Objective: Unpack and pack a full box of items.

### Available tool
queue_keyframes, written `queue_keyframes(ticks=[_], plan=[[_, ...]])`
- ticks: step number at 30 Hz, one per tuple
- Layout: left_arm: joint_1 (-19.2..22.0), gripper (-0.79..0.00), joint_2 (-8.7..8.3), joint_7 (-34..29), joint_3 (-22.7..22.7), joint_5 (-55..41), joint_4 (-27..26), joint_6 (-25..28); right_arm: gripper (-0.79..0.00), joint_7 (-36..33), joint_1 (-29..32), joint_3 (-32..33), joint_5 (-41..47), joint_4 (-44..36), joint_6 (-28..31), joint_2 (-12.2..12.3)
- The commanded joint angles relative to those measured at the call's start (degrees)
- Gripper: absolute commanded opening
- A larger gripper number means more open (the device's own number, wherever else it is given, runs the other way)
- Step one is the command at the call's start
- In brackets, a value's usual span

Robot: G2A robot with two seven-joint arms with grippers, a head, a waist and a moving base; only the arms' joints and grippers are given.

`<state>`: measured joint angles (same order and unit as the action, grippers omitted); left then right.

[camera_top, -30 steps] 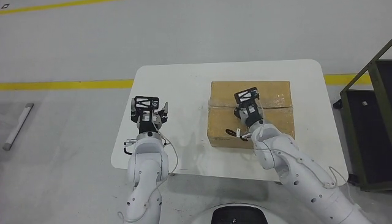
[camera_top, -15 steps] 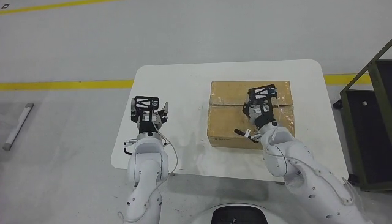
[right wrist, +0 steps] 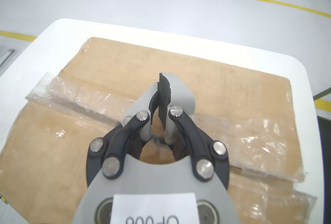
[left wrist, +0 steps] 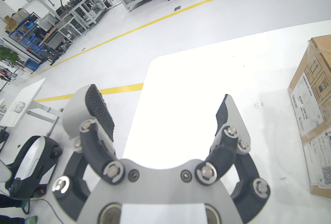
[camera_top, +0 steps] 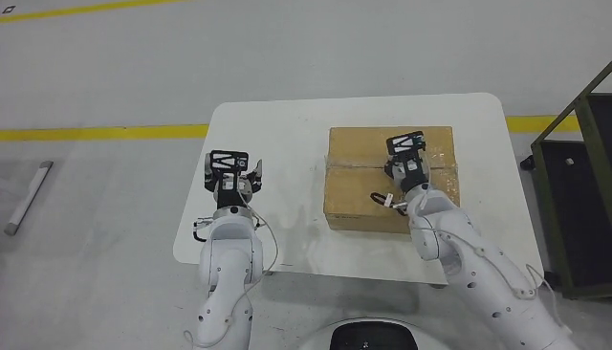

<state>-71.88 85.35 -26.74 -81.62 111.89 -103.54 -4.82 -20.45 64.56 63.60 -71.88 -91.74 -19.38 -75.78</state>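
A closed brown cardboard box (camera_top: 363, 173) lies on the right half of the white table (camera_top: 287, 130); clear tape (right wrist: 85, 103) runs along its centre seam. My right gripper (camera_top: 405, 149) hovers over the box top beside the taped seam, fingers (right wrist: 165, 95) pressed together with nothing between them. My left gripper (camera_top: 229, 164) stands over the table's left part, well apart from the box, fingers (left wrist: 99, 108) spread wide and empty. In the left wrist view the box's labelled side (left wrist: 314, 116) stands off to one side.
A dark green metal cart (camera_top: 579, 187) stands right of the table. Yellow floor lines (camera_top: 96, 132) run behind the table. A grey tube (camera_top: 29, 195) lies on the floor at the far left. Bare tabletop lies between the left gripper and the box.
My right gripper has moved rightward and toward the far edge across the box top, ending over the taped seam. The left arm has kept still.
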Motion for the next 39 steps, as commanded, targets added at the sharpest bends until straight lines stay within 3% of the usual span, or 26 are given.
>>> queue_keyframes(ticks=[1, 10, 28, 34, 39], plan=[[0.0, 0.000, 0.00, 0.0, 0.0, 0.0, 0.0, 0.0, -0.785, -0.6, 1.7, 1.2, 0.0, -1.1, -0.9, 0.1], [0.0, 0.000, 0.00, 0.0, 0.0, 0.0, 0.0, 0.0, -0.785, -0.2, 7.3, 8.0, -0.5, -7.7, -2.9, 0.8], [0.0, 0.000, 0.00, 0.0, 0.0, 0.0, 0.0, 0.0, -0.785, -0.1, 10.4, 13.5, 1.5, -12.3, -3.6, 0.6], [0.0, 0.000, 0.00, 0.0, 0.0, 0.0, 0.0, 0.0, -0.785, 1.5, 9.2, 10.3, 1.5, -16.9, 0.1, 0.2], [-0.2, 0.000, -0.03, 0.6, -0.2, -0.2, 0.0, -0.1, -0.785, 3.6, 4.5, 3.4, 1.0, -12.9, 4.2, -0.8]])
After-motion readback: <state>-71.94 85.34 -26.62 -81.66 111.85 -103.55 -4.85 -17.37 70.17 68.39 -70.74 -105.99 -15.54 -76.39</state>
